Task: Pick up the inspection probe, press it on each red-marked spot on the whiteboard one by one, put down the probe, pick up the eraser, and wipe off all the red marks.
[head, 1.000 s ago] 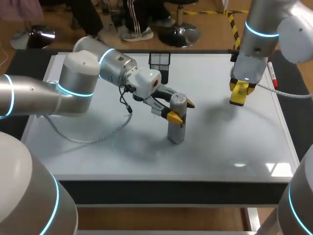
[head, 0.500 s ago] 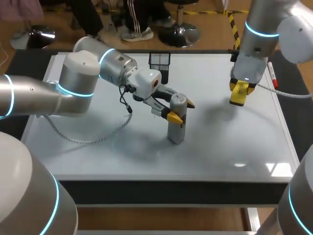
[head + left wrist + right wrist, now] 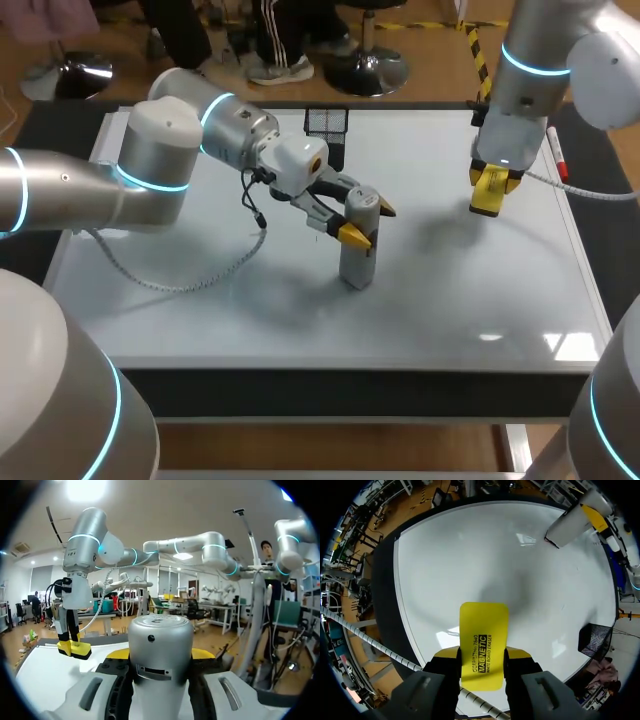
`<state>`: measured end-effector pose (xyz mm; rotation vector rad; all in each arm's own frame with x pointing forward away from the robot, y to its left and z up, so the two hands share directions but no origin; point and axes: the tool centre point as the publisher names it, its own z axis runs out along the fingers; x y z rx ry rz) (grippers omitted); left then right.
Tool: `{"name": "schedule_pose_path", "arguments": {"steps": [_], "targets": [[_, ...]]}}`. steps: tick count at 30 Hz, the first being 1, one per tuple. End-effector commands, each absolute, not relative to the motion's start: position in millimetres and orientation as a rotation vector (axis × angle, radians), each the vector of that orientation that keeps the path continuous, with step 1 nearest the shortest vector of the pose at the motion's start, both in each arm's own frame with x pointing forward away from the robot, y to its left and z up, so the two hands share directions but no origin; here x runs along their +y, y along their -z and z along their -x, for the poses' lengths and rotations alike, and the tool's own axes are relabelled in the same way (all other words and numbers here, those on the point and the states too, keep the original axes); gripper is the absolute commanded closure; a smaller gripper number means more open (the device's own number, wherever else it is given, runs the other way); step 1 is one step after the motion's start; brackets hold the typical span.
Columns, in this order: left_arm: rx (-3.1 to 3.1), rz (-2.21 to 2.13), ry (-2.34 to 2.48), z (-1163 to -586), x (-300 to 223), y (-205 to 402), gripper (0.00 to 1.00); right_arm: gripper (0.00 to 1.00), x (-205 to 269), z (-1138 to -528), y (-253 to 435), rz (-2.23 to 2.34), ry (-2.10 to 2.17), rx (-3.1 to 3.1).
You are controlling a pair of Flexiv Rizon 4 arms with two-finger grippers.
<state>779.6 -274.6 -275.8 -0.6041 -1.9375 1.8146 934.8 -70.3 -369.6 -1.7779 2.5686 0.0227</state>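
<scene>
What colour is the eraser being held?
The eraser is yellow; right wrist view shows it best.

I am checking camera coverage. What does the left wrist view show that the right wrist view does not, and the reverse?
Only the left wrist view: the right arm, and the inspection probe close up, clamped in the left gripper. Only the right wrist view: the black mesh basket and the printed face of the eraser. Both: the probe, the eraser and the whiteboard.
</scene>
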Motion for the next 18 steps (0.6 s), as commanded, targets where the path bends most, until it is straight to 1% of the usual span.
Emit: {"name": "schedule_pose_path", "arguments": {"steps": [1, 18], "targets": [[-1.943, 0.624, -1.789, -789, -263, 264, 1.00, 1.00, -71, -935, 369, 1.782, -0.019, 2.568], [-1.972, 0.645, -1.797, -819, -196, 229, 1.00, 1.00, -71, -935, 369, 1.782, -0.019, 2.568]]}}
